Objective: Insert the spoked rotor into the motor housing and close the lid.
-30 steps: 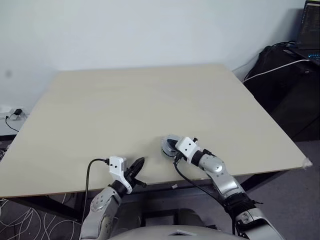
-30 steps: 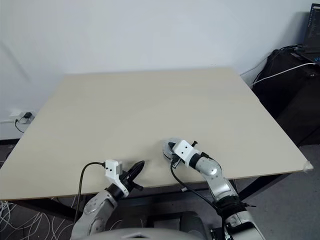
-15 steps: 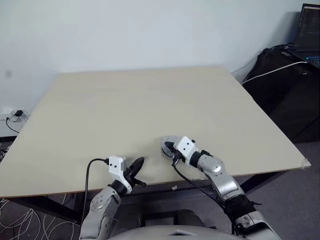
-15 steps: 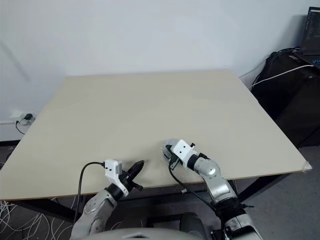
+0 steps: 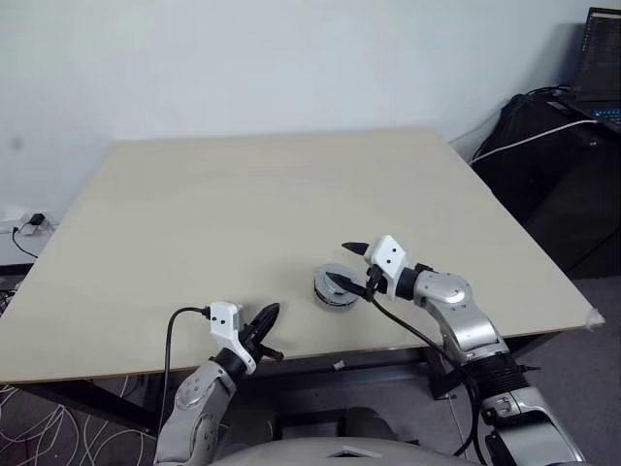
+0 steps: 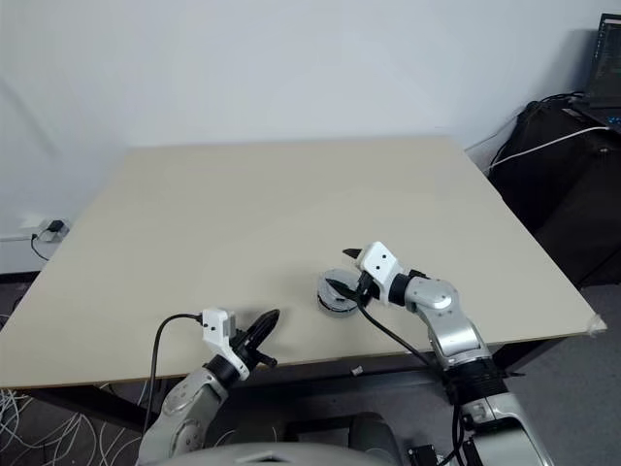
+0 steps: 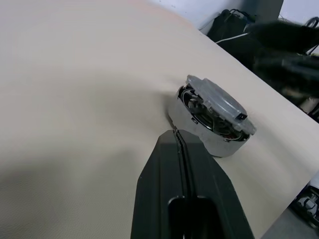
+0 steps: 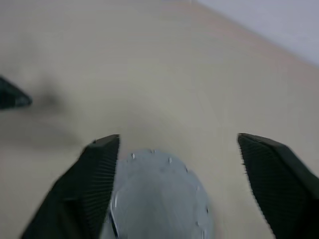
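Observation:
The motor housing stands near the table's front edge, right of centre. The grey lid lies on top of it, slightly askew, with a gap on one side. Shiny metal with dark gaps shows in that gap; I cannot tell whether it is the spoked rotor. My right gripper hovers open just right of and above the lid, its fingers spread wider than the disc and touching nothing. My left gripper rests shut and empty at the front edge, pointing toward the housing.
The pale table stretches back to a white wall. Black bags with a white cable and a laptop stand off its right side. Cables lie on the floor at the left.
My right gripper has opened, letting go of the lid, and has risen and drawn back to the right. The lid stays on the housing. The left arm has not moved.

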You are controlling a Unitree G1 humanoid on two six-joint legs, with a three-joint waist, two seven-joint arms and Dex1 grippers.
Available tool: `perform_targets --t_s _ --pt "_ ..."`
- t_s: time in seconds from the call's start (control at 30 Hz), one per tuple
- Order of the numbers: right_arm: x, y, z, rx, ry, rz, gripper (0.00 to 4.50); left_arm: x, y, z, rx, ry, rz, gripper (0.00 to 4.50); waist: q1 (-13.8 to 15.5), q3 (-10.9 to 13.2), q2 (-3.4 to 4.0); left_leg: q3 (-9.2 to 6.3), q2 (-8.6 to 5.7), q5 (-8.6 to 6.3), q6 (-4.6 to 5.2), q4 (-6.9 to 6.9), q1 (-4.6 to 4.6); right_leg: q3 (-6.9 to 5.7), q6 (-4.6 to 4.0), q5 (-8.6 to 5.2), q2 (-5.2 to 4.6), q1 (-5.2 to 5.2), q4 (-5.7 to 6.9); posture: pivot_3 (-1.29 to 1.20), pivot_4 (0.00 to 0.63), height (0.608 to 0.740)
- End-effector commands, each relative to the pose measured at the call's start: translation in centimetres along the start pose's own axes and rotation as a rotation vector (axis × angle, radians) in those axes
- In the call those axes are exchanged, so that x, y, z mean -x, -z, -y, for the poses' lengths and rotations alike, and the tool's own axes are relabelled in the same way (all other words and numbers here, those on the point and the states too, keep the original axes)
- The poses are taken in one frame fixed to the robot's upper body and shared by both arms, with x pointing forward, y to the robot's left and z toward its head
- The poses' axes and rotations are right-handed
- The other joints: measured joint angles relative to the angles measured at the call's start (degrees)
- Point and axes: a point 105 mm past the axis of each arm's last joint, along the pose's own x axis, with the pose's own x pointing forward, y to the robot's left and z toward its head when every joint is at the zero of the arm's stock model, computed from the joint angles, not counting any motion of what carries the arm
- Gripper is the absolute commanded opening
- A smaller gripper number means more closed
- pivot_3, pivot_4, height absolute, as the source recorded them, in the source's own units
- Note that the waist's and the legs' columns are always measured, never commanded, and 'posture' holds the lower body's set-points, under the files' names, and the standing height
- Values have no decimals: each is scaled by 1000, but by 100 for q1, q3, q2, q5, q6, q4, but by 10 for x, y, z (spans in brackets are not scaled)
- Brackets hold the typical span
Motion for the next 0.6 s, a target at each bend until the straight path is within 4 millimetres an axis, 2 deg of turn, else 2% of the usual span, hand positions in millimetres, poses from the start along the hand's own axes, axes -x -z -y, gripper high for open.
perform_targets --t_s 0.03,0.27,0.6 --pt "-1 -2 7 24 -47 -5 4471 -3 -11 3 -20 14 39 0 -6 0 1 0 0 0 0 0 0 0 0 0 0 0 0 0 0 740" --pt "-7 12 8 -2 -140 -79 4471 -2 -11 2 -26 11 37 0 -2 0 0 0 0 1 1 0 0 0 -3 2 0 1 0 0 0 740" --pt "-15 22 4 -9 -216 -132 4471 0 -12 0 -28 -2 42 0 -6 0 1 0 -1 0 0 -1 0 0 -29 17 0 -1 0 0 0 740"
